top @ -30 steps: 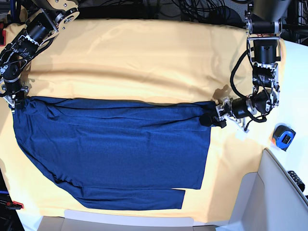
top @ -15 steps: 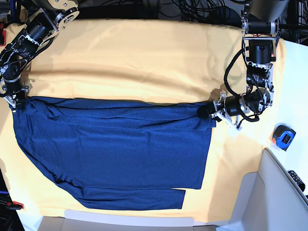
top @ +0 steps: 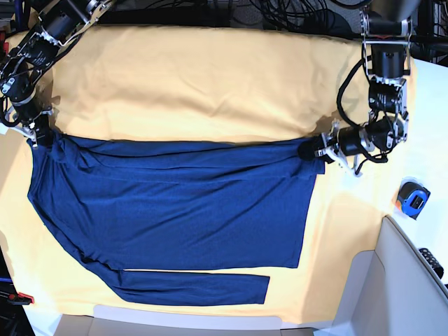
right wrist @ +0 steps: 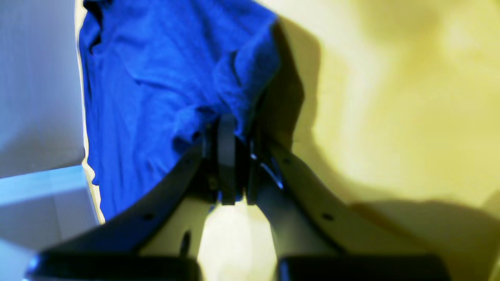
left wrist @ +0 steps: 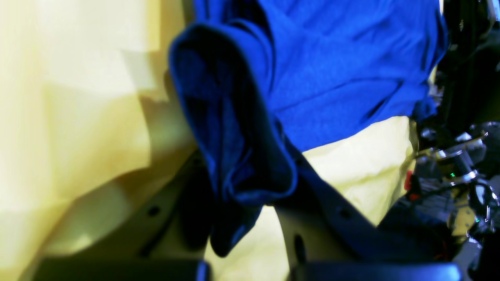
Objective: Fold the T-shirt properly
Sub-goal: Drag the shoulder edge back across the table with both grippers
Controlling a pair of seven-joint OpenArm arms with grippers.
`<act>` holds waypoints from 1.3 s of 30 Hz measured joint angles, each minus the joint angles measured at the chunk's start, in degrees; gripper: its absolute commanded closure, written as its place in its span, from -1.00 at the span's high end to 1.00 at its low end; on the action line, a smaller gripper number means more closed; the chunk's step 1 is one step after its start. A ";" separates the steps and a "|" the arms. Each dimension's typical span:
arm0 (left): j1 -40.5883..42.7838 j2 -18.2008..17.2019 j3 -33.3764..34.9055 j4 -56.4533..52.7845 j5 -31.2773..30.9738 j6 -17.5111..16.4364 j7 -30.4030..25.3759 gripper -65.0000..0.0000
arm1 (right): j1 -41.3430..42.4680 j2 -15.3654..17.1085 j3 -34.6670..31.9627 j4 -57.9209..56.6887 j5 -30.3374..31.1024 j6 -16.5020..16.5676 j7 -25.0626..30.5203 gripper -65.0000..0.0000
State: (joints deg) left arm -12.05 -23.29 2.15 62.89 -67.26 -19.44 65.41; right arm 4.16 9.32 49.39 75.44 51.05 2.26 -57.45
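Note:
The dark navy T-shirt (top: 175, 203) lies spread on the yellow cloth (top: 210, 84), with one long sleeve along its near edge. My left gripper (top: 310, 150) is shut on the shirt's far right corner. In the left wrist view, a bunch of blue fabric (left wrist: 234, 128) sits pinched in that gripper (left wrist: 242, 171). My right gripper (top: 38, 134) is shut on the shirt's far left corner. In the right wrist view, this gripper (right wrist: 230, 128) clamps the shirt's edge (right wrist: 156, 78). The far edge is pulled taut between the two grippers.
A blue tape measure (top: 411, 199) lies on the white surface at the right. A white bin (top: 399, 287) stands at the lower right. Cables run along the arms. A small red object (top: 21, 298) sits at the lower left.
Both grippers have moved away from the near edge, holding the shirt's corners. The shirt's far edge has shifted up and stretched straighter, and the body has slid slightly right.

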 measured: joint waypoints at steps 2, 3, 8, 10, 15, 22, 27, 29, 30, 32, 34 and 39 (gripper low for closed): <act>1.07 -0.76 0.00 2.21 0.63 0.24 0.66 -1.00 | -1.60 -0.37 0.00 1.99 0.37 -0.15 -0.70 -1.00; 1.62 -1.11 0.00 3.13 0.72 0.44 0.81 -1.00 | -2.38 -0.61 -0.04 2.91 0.39 -0.15 -0.85 -1.00; 4.17 -1.31 -2.49 5.42 0.63 0.39 3.85 -1.00 | -5.42 0.02 -0.22 6.34 0.31 -0.39 -1.92 -1.00; 5.42 -1.42 -4.76 6.38 0.70 0.15 5.14 -1.00 | -6.67 1.40 -0.17 7.34 0.26 -0.48 -2.08 -1.00; 9.60 -1.90 -9.18 11.23 0.85 0.24 7.13 -1.00 | -9.86 4.04 -0.26 10.12 0.48 -0.42 -2.16 -1.00; 14.03 -1.84 -11.93 14.97 0.85 0.20 9.73 -1.00 | -15.61 5.73 -0.31 14.08 0.76 -0.35 -2.43 -1.00; 18.32 -1.84 -12.61 18.23 0.85 0.20 9.79 -1.00 | -20.31 5.51 1.16 16.13 1.40 -0.35 -2.64 -1.00; 19.50 -1.84 -12.61 19.37 0.83 0.17 9.81 -1.00 | -22.01 5.25 2.69 16.63 1.40 -0.33 -2.56 -1.00; 20.13 -1.84 -12.61 19.82 0.81 0.17 9.79 -1.00 | -23.04 5.03 3.08 16.76 1.38 -0.33 -2.43 -1.00; 21.35 -1.81 -12.61 20.68 0.74 0.17 9.51 -1.00 | -24.87 4.28 3.74 16.70 1.36 -0.33 -2.62 -1.00; 22.47 -1.84 -12.68 20.92 0.11 -0.04 9.11 -1.00 | -26.58 3.54 4.24 16.70 1.40 -0.33 -2.56 -1.00; 24.41 -1.99 -12.83 21.14 -0.70 -0.04 8.37 -1.00 | -29.09 2.64 4.39 16.81 1.64 0.48 -1.68 -1.00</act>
State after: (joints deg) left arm 12.36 -25.28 -10.68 84.03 -67.96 -19.49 73.78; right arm -24.93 11.97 53.78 92.25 52.69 2.74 -59.13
